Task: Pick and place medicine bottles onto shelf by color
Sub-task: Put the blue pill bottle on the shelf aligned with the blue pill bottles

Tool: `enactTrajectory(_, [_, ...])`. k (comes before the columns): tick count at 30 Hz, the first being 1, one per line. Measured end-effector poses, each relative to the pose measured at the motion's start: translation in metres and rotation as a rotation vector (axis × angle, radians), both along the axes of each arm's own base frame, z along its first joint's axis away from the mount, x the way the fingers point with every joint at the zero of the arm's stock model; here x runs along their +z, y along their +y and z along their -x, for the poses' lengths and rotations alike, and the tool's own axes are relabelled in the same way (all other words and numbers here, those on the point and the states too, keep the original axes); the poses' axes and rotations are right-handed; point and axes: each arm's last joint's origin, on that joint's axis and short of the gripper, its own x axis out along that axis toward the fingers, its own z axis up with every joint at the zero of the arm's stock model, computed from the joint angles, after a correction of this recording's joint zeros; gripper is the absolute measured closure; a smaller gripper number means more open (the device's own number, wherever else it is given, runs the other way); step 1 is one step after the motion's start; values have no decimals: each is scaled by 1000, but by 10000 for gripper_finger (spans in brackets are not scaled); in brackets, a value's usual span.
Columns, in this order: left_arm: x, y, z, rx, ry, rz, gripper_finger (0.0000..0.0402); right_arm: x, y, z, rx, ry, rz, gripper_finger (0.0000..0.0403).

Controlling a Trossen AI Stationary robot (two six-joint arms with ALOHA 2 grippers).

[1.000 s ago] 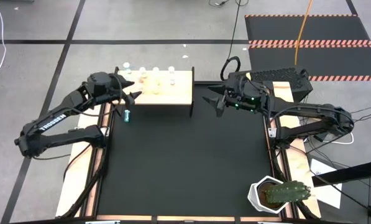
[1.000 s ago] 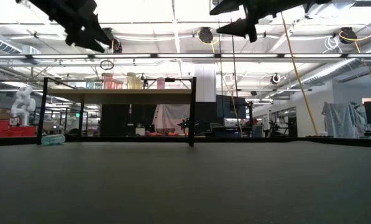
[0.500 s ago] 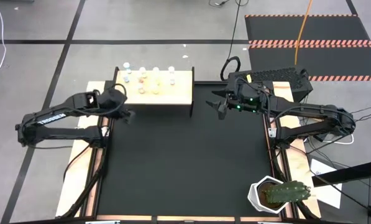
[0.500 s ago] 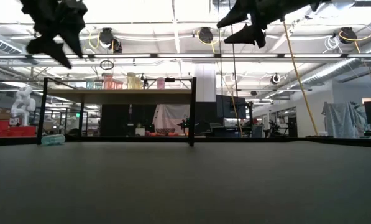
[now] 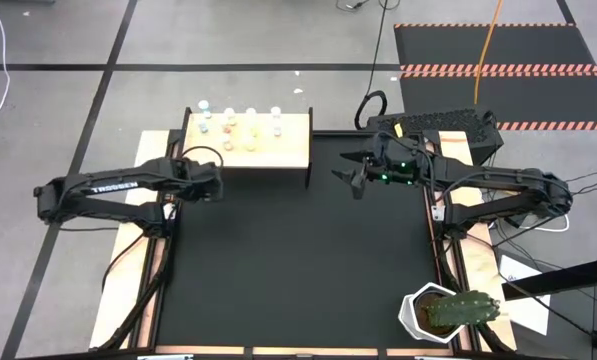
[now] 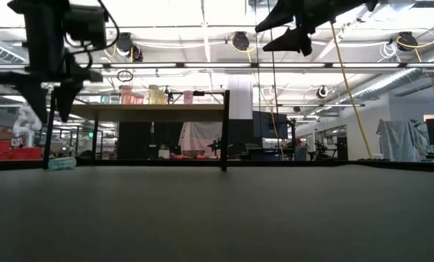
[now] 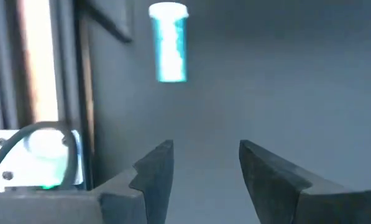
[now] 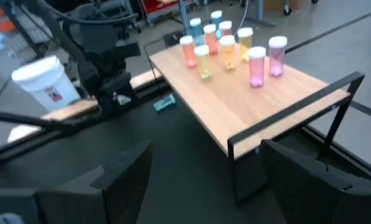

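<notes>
Left gripper (image 7: 201, 171) points down above black table mat (image 5: 298, 260), fingers apart with nothing between them, over small blue white-capped bottle (image 7: 169, 43) lying on its side beside pale-wood shelf on dark legs (image 5: 268, 150). Other bottles stand upright on shelf top. Right gripper (image 5: 346, 172) hangs spread wide near shelf's other end

A black table mat (image 5: 298, 260) carries the pale-wood shelf (image 5: 268, 150) at its far left; a blue bottle (image 8: 164, 103) lies beside it. Capped bottles (image 8: 235, 46) stand on the shelf; a potted cactus (image 5: 448, 312) sits near right.
</notes>
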Motion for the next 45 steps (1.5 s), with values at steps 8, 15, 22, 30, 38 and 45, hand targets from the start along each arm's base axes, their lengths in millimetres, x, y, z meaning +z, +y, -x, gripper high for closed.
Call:
enactTrajectory(8, [-31,5,-7,91,-95,-118,166,0,3,8,9,43,9,108])
enactTrajectory(15, [-32,-1,-6,62,-86,-121,110,0,10,31,36,172,47,112])
enactTrajectory(22, [-33,-15,-11,78,-41,-380,105,-25,20,50,54,261,48,121])
enactTrajectory(30, [-44,-17,-20,121,14,-452,105,-50,26,65,51,167,18,121])
enactTrajectory(38, [-77,-21,-15,264,86,-456,105,-48,28,81,41,130,-4,121])
enactTrajectory(45, [-101,-25,-3,317,55,-459,105,-42,30,89,44,91,10,122])
